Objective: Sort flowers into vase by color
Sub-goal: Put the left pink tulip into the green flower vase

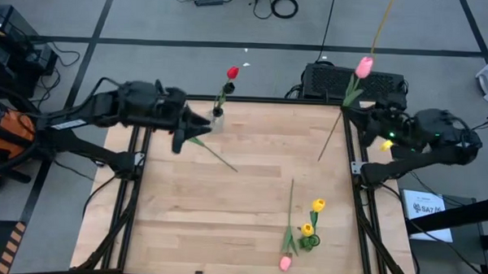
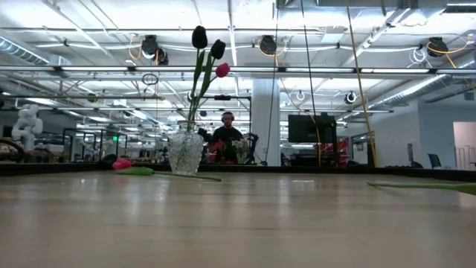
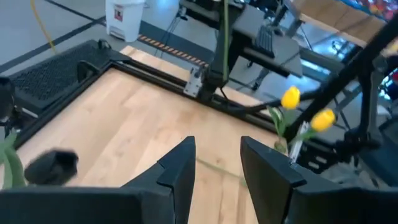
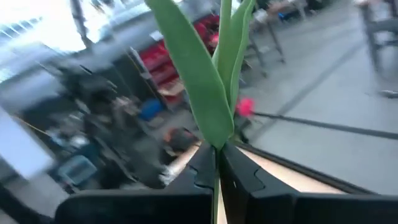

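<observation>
**Q:** Right claw status?

**Me:** Right claw (image 4: 216,169) is clamped on a pink tulip (image 1: 364,67) by its stem. Green leaves fill the centre of the right wrist view just above the fingers. In the high view that claw sits at the upper right, off the desk's (image 1: 250,202) right edge, and the stem slants down-left over the desk corner, with the head above the desk's top edge.

**Q:** Left?

**Me:** Left claw (image 3: 217,165) is parted and holding nothing. In the high view it's at the upper left of the desk, just beside the glass vase (image 1: 217,117).

**Q:** What's in the vase?

**Me:** Low view shows three heads above it: two dark tulips (image 2: 199,36) and one red-pink head (image 2: 222,70). High view only shows the red tulip (image 1: 232,72) clearly, sticking past the top edge.

**Q:** Rest of the flowers?

**Me:** Two yellow tulips (image 1: 317,205) stand in a second holder (image 1: 313,242) at the lower centre-right of the desk; I can't tell what kind. Another pink tulip (image 1: 285,263) lies flat just left of them, head at the bottom edge, stem pointing up the frame. One loose green stem (image 1: 215,155) lies on the desk right of my left claw.
</observation>
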You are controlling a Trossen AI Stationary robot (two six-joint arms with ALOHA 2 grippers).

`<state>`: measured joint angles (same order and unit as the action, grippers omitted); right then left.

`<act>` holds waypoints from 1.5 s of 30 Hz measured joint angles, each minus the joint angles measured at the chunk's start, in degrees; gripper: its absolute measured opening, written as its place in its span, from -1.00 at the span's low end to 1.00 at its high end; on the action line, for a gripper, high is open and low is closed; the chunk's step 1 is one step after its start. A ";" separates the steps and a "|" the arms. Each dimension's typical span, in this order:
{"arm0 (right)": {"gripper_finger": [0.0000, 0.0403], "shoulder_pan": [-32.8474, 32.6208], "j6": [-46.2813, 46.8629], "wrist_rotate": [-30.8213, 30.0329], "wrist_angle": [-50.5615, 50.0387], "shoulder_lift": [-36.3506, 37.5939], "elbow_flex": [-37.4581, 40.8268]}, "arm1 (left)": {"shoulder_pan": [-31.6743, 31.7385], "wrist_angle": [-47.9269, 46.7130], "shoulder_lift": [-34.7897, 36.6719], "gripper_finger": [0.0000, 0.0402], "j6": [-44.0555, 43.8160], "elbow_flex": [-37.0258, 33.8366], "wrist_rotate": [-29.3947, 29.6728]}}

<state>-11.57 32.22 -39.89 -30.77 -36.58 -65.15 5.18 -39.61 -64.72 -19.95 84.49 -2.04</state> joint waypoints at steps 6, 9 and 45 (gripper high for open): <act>-1.00 -10.13 -8.94 -8.30 16.13 -6.37 -0.04 | -2.96 -0.57 4.31 -0.33 -0.37 -7.01 1.30; -1.00 -13.96 -12.52 -9.34 23.03 -9.65 -0.03 | -3.18 -0.50 6.15 -0.33 -0.99 -10.73 2.23; -1.00 -60.97 4.32 -50.02 3.02 -45.18 -24.56 | -3.45 6.23 8.61 -0.33 -3.74 -18.29 2.62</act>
<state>-72.53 36.54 -89.91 -27.76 -81.77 -89.71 1.72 -33.39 -56.12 -23.68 66.19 0.58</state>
